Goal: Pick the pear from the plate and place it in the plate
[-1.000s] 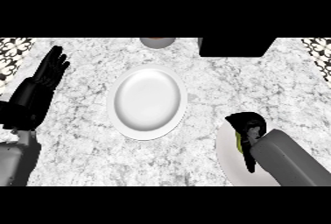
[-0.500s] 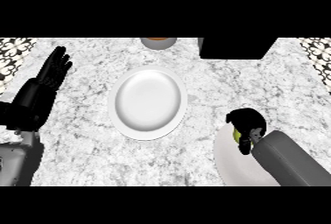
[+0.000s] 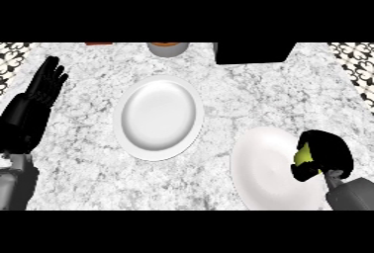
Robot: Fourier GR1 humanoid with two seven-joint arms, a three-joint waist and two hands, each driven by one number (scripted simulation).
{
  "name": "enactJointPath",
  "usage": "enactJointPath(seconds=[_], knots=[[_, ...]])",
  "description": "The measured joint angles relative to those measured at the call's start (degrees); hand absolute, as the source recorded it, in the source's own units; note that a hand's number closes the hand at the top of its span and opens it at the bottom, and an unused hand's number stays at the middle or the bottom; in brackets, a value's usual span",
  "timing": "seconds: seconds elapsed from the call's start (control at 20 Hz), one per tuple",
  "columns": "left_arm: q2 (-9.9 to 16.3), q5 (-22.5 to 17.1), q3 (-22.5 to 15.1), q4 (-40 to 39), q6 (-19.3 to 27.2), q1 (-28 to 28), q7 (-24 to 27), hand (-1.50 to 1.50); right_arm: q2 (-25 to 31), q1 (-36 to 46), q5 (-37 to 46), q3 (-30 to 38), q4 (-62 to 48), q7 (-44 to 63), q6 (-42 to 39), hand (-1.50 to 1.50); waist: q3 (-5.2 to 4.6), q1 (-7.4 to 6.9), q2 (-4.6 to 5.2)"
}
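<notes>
Fingers (image 3: 321,170) of the right hand (image 3: 329,153) curl round the pear (image 3: 303,156), now lifted over the right plate (image 3: 263,173); carrying it left to the middle plate (image 3: 159,117) looks next. Left hand (image 3: 36,101) is held open above the surface (image 3: 241,94).

black hands (image 3: 36,106), grey forearms (image 3: 354,195)

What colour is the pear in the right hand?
Yellow-green pear, seen in the head view, with the black right hand curled round it.

Marble counter (image 3: 248,99): two plates (image 3: 161,118) (white), cup (image 3: 168,48).
</notes>
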State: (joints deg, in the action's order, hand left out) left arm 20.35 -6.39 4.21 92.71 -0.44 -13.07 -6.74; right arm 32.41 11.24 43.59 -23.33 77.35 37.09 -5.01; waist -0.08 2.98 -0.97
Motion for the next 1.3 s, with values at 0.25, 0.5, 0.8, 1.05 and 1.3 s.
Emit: enactJointPath(seconds=[0.25, 0.5, 0.8, 1.05, 1.3], knots=[[-0.7, 0.7, -0.5, 0.4, 0.1, -0.3, 0.2, 0.00, 2.8, -9.3, 4.8, 1.8, 12.2, 3.0, 9.0, 1.50, 0.02, -0.66, 0.36], [-0.6, 0.5, -0.3, -0.2, -0.8, -0.8, 0.2, 0.00, 2.7, -14.0, 5.7, 1.7, 27.3, 5.0, 10.9, 1.50, 0.02, -1.27, 0.51], [-1.2, 0.7, -0.6, 0.3, -0.9, -1.5, -0.5, 0.00, -0.9, -12.3, 5.6, -0.3, 39.7, 3.9, 12.7, 1.50, 0.05, -2.29, 0.68], [-2.2, 1.6, -1.6, 0.9, -0.6, -2.3, -1.5, 0.00, -6.8, -6.9, 5.7, -3.7, 44.7, 5.5, 10.9, 1.50, 0.04, -2.90, 0.83], [-3.2, 2.4, -1.7, -0.1, -0.9, -2.2, 0.1, 0.00, -16.2, 4.1, 8.2, -7.4, 40.4, 10.1, 6.2, 1.50, 0.03, -3.38, 0.97]])
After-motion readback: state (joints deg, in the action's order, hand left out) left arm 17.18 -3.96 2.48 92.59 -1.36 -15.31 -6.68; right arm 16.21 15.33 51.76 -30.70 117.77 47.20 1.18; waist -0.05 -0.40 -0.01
